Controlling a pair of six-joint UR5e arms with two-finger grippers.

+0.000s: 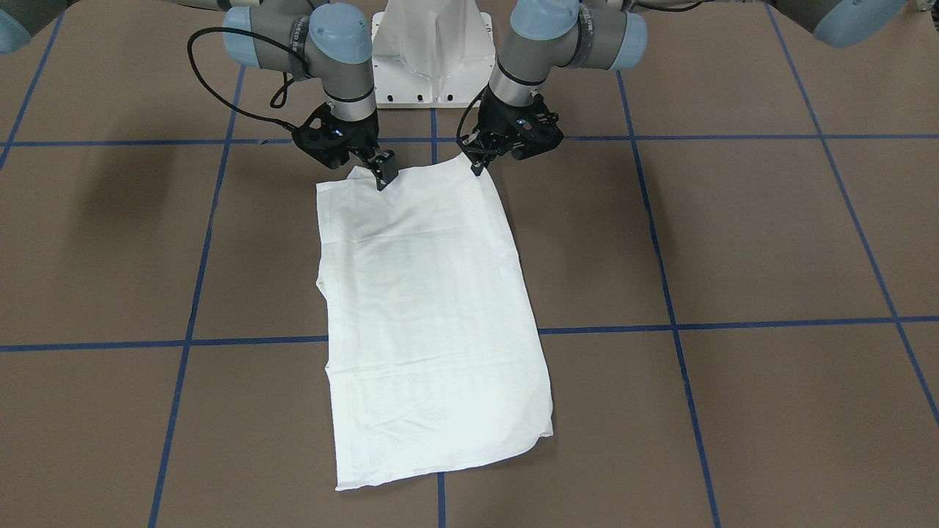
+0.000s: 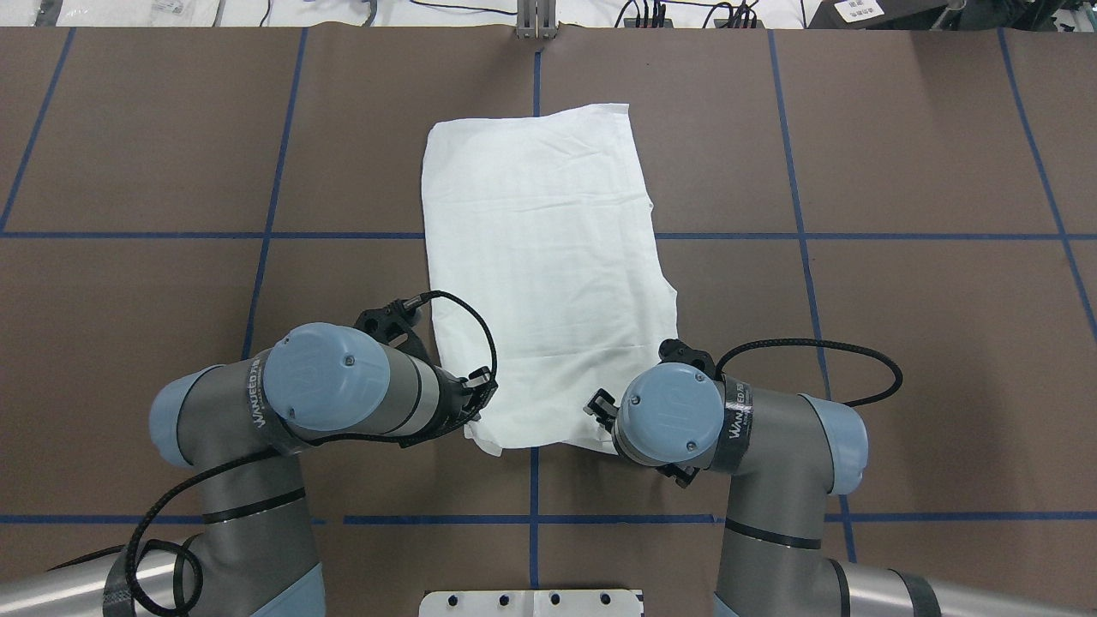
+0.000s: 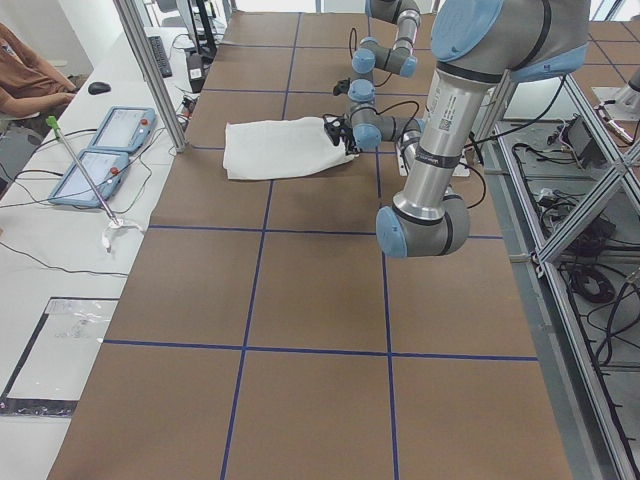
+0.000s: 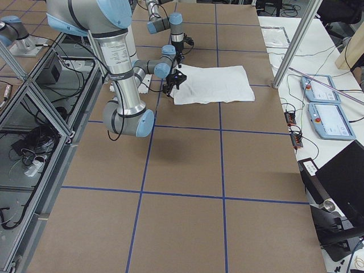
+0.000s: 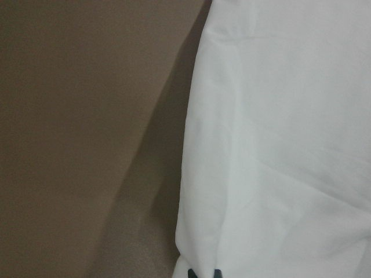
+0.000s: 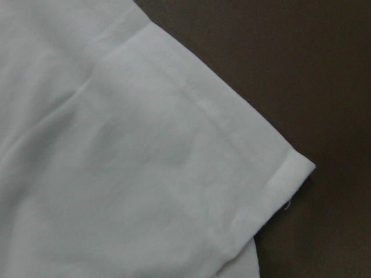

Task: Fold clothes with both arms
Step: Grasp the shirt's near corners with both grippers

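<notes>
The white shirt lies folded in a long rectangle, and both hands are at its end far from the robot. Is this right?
No. The front-facing view shows the left hand and right hand at the shirt's end nearest the robot.

- Shirt condition?
- White shirt (image 2: 540, 257): folded to a long rectangle, flat, lightly creased, long axis 12-to-6 in the overhead view.
- Arms?
- Left arm (image 2: 343, 390) over its 7 o'clock corner; right arm (image 2: 677, 416) over 5 o'clock.
</notes>
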